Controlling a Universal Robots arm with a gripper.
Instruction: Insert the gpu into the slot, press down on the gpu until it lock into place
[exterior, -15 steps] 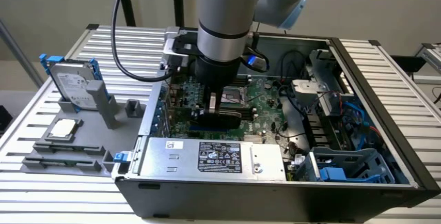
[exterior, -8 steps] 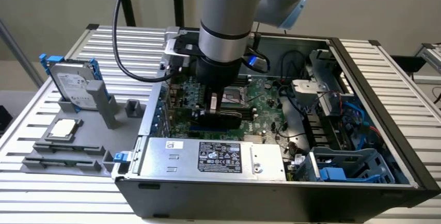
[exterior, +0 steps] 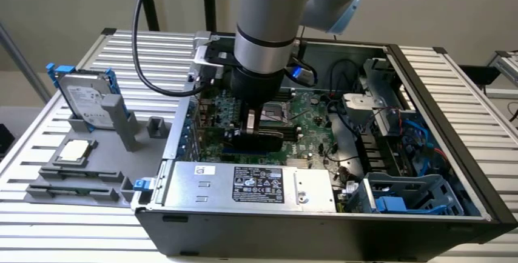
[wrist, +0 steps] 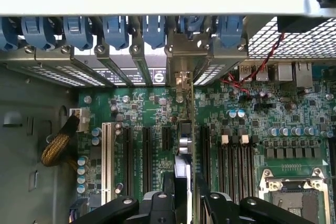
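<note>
gpu (exterior: 267,137) is gripped upright between the jaws (wrist: 184,204), directly over the board's slots. Can't tell if the contacts are in. Reads as the insert step, lock not made. Seating calls for a straight-down push, card square to the groove, bracket (wrist: 181,74) lined up in the rear opening ahead of the jaws. PC case (exterior: 324,233) holds the motherboard (exterior: 312,114) under the jaws and the power supply (exterior: 251,184) beside them. Grey holder (exterior: 125,131), well apart on the desk (exterior: 477,123), carries a hard drive (exterior: 85,99) and a CPU (exterior: 74,151).
</note>
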